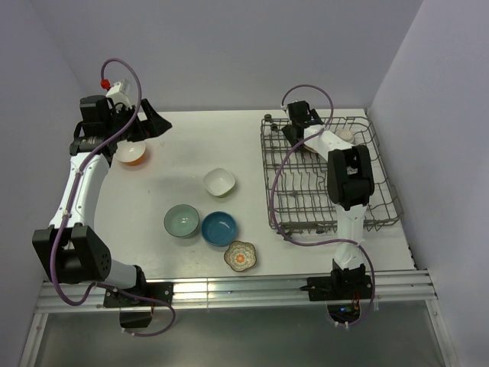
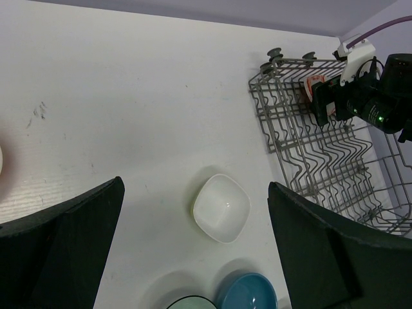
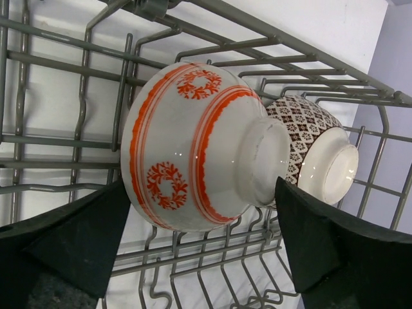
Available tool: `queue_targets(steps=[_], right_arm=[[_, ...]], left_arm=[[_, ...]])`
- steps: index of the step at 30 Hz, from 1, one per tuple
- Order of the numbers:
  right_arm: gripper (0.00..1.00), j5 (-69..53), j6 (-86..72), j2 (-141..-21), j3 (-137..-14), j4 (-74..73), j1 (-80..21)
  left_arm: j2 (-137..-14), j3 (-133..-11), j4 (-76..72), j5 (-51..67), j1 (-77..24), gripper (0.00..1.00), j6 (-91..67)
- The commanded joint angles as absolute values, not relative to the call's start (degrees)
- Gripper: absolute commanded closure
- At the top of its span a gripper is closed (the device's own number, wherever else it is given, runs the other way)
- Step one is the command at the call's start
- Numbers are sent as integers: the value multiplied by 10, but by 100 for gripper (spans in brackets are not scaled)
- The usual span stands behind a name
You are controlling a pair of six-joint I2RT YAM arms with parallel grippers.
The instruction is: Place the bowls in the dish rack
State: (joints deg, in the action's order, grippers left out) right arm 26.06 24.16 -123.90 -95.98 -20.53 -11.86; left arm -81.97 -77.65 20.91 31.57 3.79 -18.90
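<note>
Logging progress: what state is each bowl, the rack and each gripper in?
Orange-patterned bowl: in rack, on its side.
Dark-patterned bowl: in rack, on its side.
White bowl: upright, unloaded.
Teal bowl: upright, unloaded.
Blue bowl: upright, unloaded.
Floral bowl: upright, unloaded.
Orange bowl: upright, unloaded.
Rack: two bowls inside.
Left gripper: open.
Right gripper: open, astride orange-patterned bowl.

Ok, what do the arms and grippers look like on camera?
The left arm and right arm are white links, black joint housings, each trailed by a looping purple cable. Their fingers are broad matte-black wedges. A red cap tops the left wrist; a green light shows on the right wrist.
</note>
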Motion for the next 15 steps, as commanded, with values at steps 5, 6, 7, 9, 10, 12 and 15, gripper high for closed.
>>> queue_targets(steps=[5,6,7,9,10,12,15], right_arm=[[0,275,232,-1239,-967,-197,-120],[0,275,232,-1240,-968,-197,-120],[0,275,233,-1238,-968,-199,-120],[0,273,232,-1238,-969,-204,-120],[0,273,235,-1235,-967,-206,-120],[0,272,243,-1233,-963,-204,-120],[0,268,251,-1238,-964,-214,-120]], left_arm=[[-819,-790,200,316,37,0,-180],[-819,-790,201,316,38,1,-178],[-820,-791,205,316,38,1,-176],[-822,-794,211,321,38,1,-167],[-823,-795,220,323,37,0,-160],[-826,-798,228,331,37,1,-154],[-829,-801,235,340,38,0,-149]])
